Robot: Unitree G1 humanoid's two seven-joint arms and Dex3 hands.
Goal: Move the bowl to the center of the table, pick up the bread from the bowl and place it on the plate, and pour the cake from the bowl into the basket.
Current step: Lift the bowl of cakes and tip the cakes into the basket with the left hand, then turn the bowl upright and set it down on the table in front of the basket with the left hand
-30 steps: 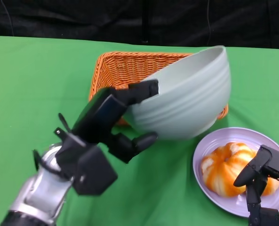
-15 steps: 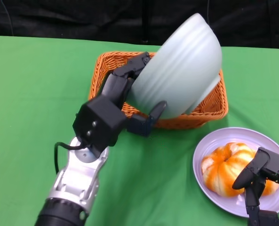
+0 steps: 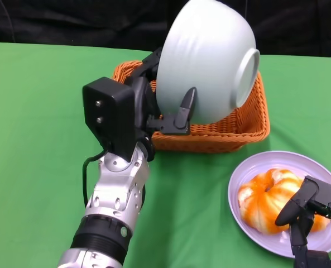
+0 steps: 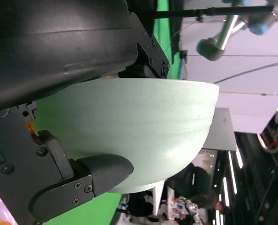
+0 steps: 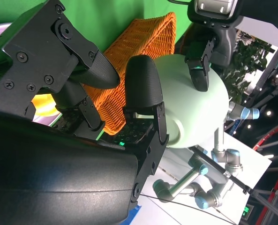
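Surface: a table covered in plain green cloth (image 3: 37, 111), with a black curtain along its far edge.
Room: the wrist views show a white wall, ceiling lights, a grey jointed robot arm (image 5: 202, 183) on a stand and some green foliage beyond the table.
Landmark: an orange woven wicker basket (image 3: 232, 131), rectangular, at the far middle of the table.
Bowl: a pale green ribbed ceramic bowl (image 3: 207, 56) is held in the air over the basket, tipped steeply so its underside faces the camera and its foot ring points right.
Left hand: the black left hand (image 3: 154, 106) grips the bowl's rim, fingers behind it and a thumb pressed on its outer wall.
Plate: a round lilac plate (image 3: 321, 167) lies near the basket's front right corner, carrying an orange-and-white ring-shaped bread (image 3: 268, 198).
Right hand: the black right hand (image 3: 307, 215) hovers over the plate's right side, fingers loosely curled, holding nothing.
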